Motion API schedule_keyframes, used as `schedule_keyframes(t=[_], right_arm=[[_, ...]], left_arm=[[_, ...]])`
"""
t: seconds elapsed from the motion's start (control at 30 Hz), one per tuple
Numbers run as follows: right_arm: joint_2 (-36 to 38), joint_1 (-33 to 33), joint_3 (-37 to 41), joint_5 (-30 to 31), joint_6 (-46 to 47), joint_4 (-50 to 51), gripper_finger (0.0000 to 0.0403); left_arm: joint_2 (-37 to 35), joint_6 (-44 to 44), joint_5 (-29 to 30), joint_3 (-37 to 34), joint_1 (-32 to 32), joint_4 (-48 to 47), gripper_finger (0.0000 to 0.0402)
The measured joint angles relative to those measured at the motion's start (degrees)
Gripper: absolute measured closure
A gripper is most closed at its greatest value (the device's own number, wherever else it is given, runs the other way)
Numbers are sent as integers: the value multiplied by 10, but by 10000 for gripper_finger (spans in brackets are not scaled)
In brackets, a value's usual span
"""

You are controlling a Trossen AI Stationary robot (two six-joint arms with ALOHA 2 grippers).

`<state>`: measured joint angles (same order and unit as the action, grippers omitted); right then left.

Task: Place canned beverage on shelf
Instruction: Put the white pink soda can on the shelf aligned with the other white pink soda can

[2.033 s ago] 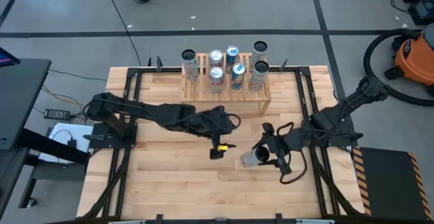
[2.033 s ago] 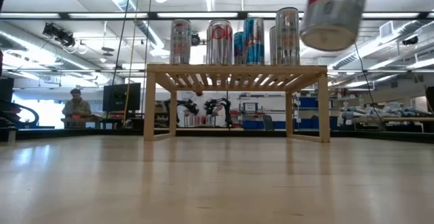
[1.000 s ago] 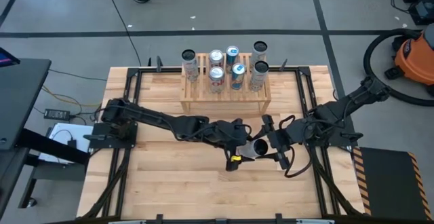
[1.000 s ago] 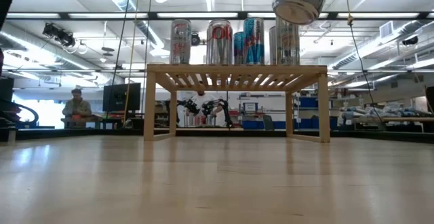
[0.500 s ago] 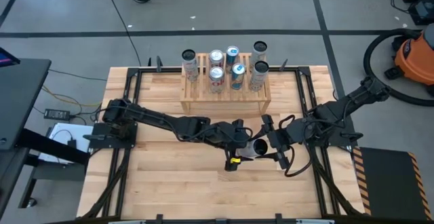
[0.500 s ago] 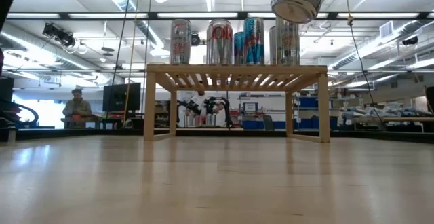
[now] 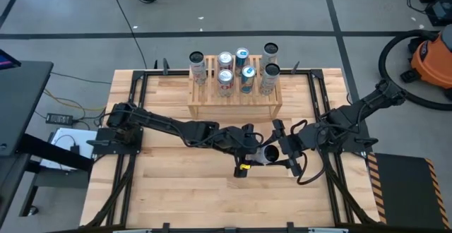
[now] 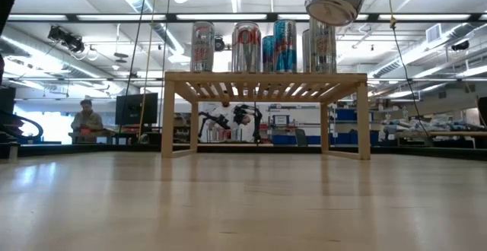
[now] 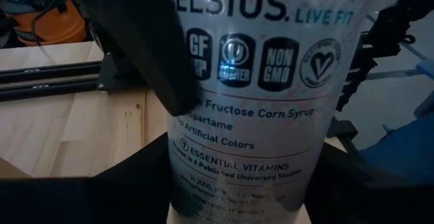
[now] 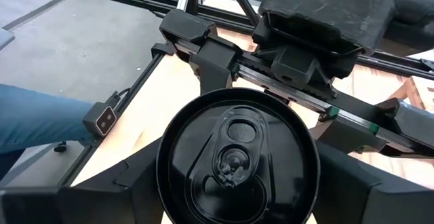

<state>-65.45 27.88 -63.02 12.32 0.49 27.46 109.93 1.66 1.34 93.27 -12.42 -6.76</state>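
Table [image 7: 176, 183]: light wood planks. Shelf [image 7: 233, 104]: slatted wooden rack standing at the table's far edge, centred, bearing seven upright cans [image 7: 225, 61].

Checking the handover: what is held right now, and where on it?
The can is held in the air by both grippers: right gripper near its top, left gripper on its side.

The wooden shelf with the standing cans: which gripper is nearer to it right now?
Neither clearly. The left gripper and the right gripper meet at the can in mid-table, both short of the shelf, the left slightly nearer its middle.
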Motion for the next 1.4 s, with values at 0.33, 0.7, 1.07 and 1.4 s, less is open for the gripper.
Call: schedule_keyframes(t=[0.33, 0.7, 1.07, 1.4], right_arm=[[1, 0, 0, -17, -14, -34, 85], [7, 26, 0, 66, -81, -51, 24], [78, 77, 0, 120, -78, -64, 10], [100, 109, 0, 117, -78, -46, 10]], left_arm=[[-1, -19, -4, 1, -3, -13, 144], [-4, -12, 0, 1, -6, -23, 144], [-85, -9, 19, 2, 0, -137, 141], [-186, -29, 47, 2, 49, -263, 139]])
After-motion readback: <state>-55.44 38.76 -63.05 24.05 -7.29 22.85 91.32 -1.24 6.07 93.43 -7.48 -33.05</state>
